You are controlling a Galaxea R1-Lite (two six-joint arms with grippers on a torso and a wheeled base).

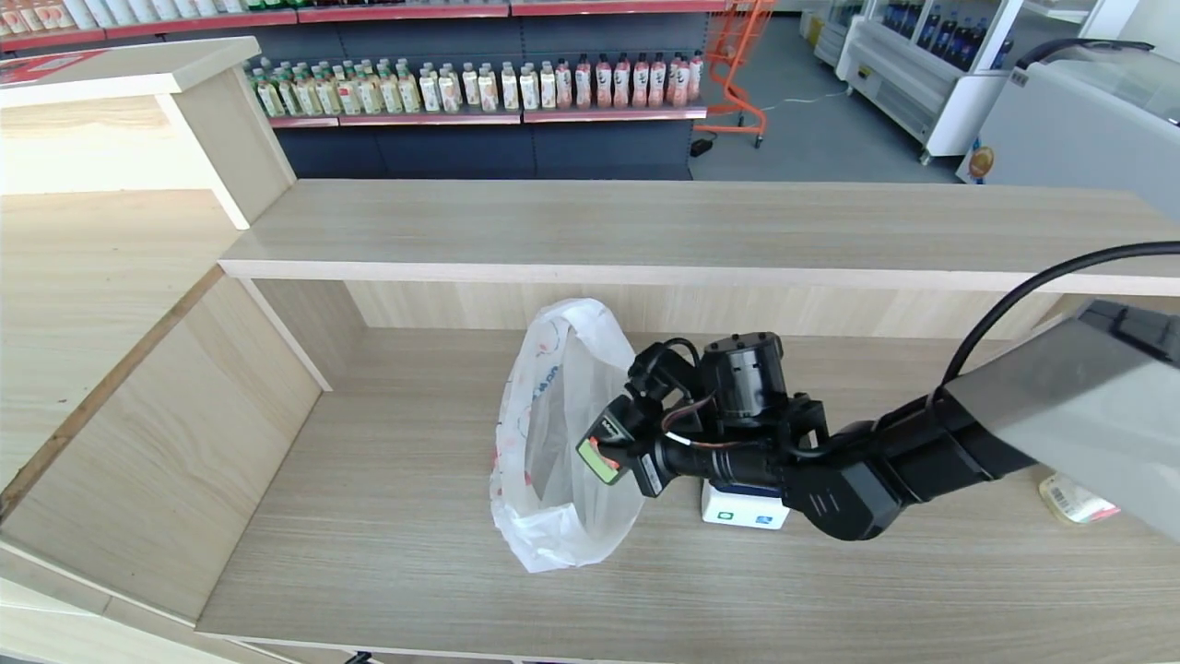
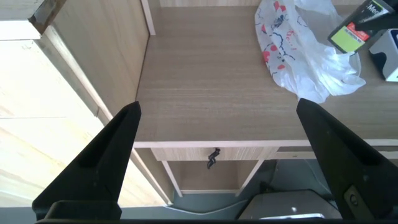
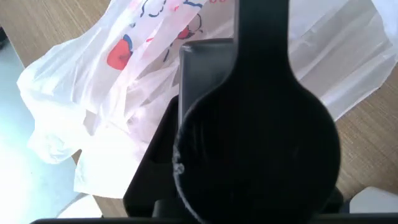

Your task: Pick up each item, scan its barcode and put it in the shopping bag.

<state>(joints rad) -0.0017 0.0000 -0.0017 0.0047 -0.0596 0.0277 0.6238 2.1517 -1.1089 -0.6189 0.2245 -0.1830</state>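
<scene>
A white plastic shopping bag [image 1: 553,443] with red print stands open on the lower wooden counter [image 1: 387,553]. My right gripper [image 1: 616,454] is at the bag's mouth, shut on a small black item with a green and red label [image 1: 599,458]. In the left wrist view the same item [image 2: 356,32] hangs over the bag [image 2: 292,50]. The bag's plastic [image 3: 124,81] lies just behind the held item in the right wrist view. My left gripper [image 2: 217,149] is open with nothing between its fingers, above the counter's front edge.
A white scanner box [image 1: 745,507] sits on the counter right of the bag, under the right arm. A pale packet with a barcode [image 1: 1074,500] lies at the far right. A raised shelf [image 1: 682,231] runs behind, and a side wall [image 1: 166,443] stands left.
</scene>
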